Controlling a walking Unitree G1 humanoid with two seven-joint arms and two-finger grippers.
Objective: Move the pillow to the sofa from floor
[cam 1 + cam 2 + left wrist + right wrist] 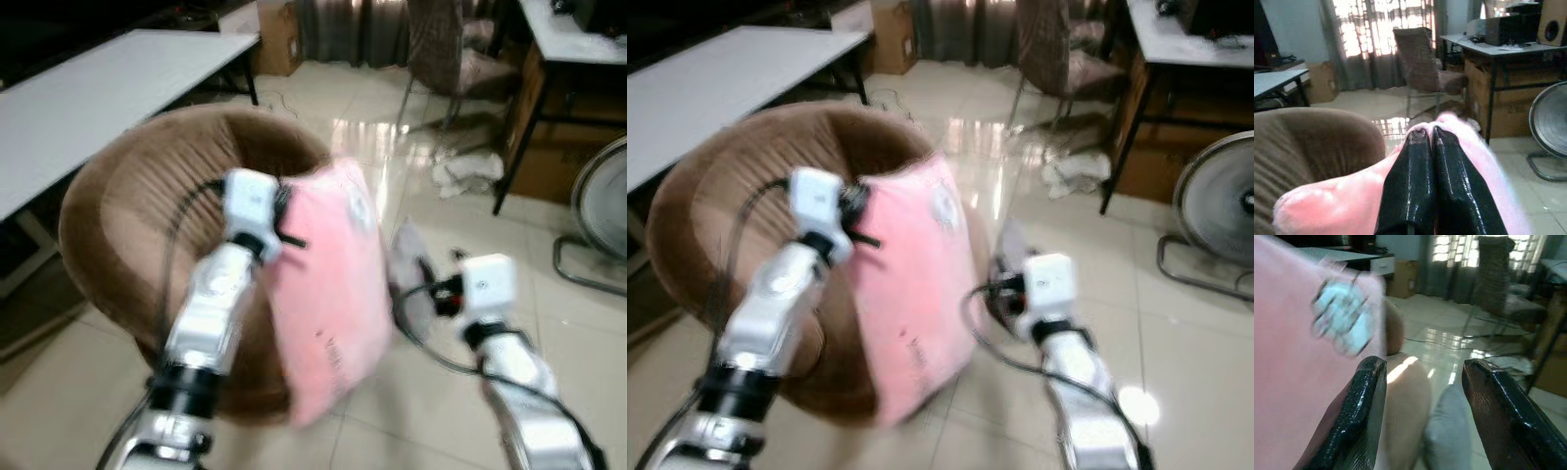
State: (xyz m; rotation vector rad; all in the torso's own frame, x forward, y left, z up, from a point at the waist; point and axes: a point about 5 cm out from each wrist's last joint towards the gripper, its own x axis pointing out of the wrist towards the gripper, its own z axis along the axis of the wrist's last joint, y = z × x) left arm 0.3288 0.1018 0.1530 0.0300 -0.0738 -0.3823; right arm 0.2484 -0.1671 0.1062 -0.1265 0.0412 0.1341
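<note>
- Left eye view: the pink pillow (328, 284) hangs in the air, off the floor, tilted in front of the round brown sofa (127, 225). The left gripper (290, 235) holds it by its upper edge. The right gripper (416, 284) sits just beside the pillow's other side, low over the tiled floor (578, 333). A white table (98, 93) stands behind the sofa, and a fan (600, 211) is off to the right.
- Right eye view: same scene, blurred. The pillow overlaps the sofa's front rim, with a pale round patch (942, 204) near its top corner. A chair (1058, 59) stands at the back.
- Left wrist view: the two black fingers (1410, 186) are pressed together, pinching the pillow's fluffy pink edge, with the sofa's brown back beside it.
- Right wrist view: the fingers (1359, 411) are spread wide with nothing between them. The pillow lies close against one finger, and something grey (1447, 431) lies on the floor beyond.
</note>
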